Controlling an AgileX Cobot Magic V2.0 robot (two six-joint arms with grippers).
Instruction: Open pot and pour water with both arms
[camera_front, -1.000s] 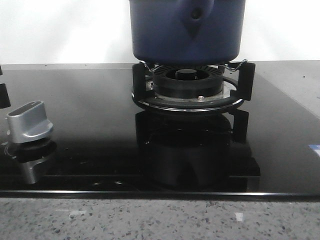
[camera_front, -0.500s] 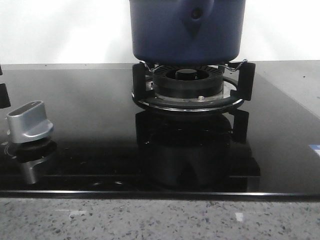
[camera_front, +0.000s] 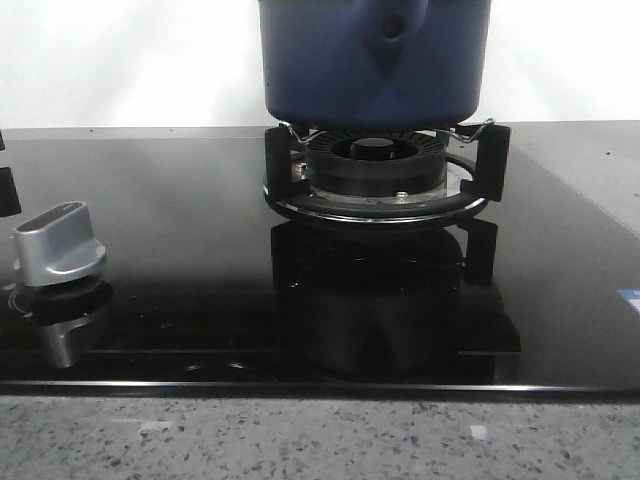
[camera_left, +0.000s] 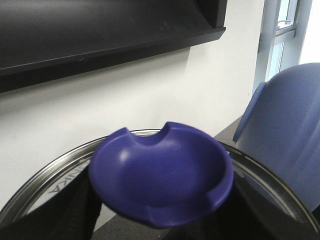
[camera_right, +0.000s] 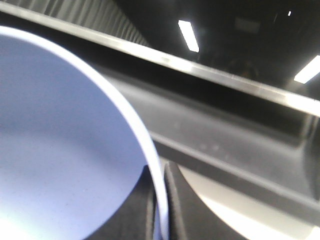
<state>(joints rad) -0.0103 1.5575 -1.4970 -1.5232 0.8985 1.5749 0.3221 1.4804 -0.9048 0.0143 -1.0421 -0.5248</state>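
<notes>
The dark-blue pot fills the top middle of the front view, its handle mount with a round hole facing me. Its base is just at the tops of the burner's supports; I cannot tell if it touches them. My right gripper is shut on a light-blue container. My left gripper is shut on the blue knob of the steel-rimmed lid, held beside the pot. Neither gripper shows in the front view.
A black burner ring with upright supports sits on the glossy black cooktop. A silver control knob stands at the front left. A speckled counter edge runs along the front. A black shelf hangs on the white wall.
</notes>
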